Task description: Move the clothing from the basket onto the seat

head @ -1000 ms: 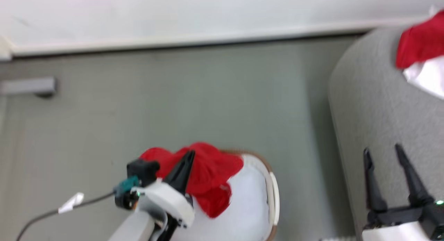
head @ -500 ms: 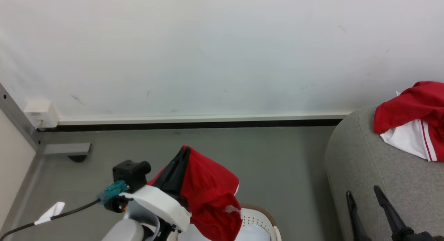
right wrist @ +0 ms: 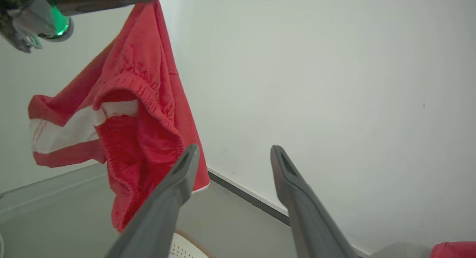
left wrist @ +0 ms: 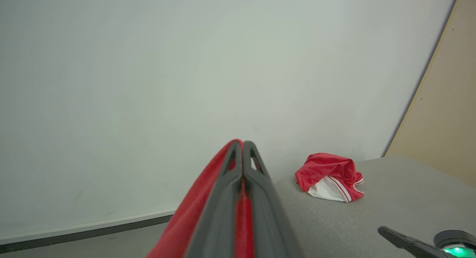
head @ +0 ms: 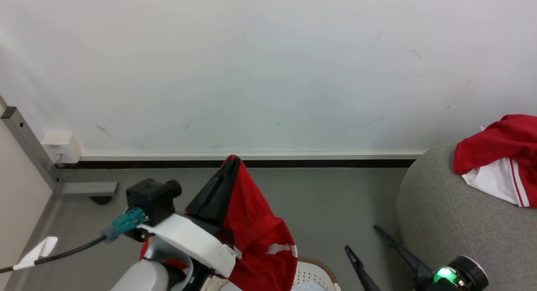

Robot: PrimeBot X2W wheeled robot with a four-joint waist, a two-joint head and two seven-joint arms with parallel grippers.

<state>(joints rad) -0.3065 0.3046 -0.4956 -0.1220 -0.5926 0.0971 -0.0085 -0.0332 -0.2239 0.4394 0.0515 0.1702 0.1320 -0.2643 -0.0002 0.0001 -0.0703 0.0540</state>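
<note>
My left gripper [head: 232, 159] is shut on the red clothing [head: 260, 240], which hangs from its tips above the cream basket [head: 321, 269] at the bottom edge of the head view. The left wrist view has the shut fingers [left wrist: 242, 144] with red clothing [left wrist: 191, 209] draped on their left. The grey seat [head: 444, 215] stands to the right with another red and white garment [head: 499, 157] lying on it. My right gripper [head: 361, 238] is open over the floor between basket and seat. In the right wrist view its fingers [right wrist: 235, 149] stand apart, with the hanging clothing [right wrist: 137, 113] beyond them.
A white wall with a dark baseboard [head: 251, 162] runs behind the grey floor [head: 335, 198]. A grey bracket [head: 88, 188] sits in the left corner. A black cable with a white tag [head: 35, 252] trails from my left wrist. Pale cloth [head: 308, 287] lies in the basket.
The camera has tilted up. My left gripper has lifted the red clothing higher above the basket. My right gripper has swung left, off the seat and over the floor.
</note>
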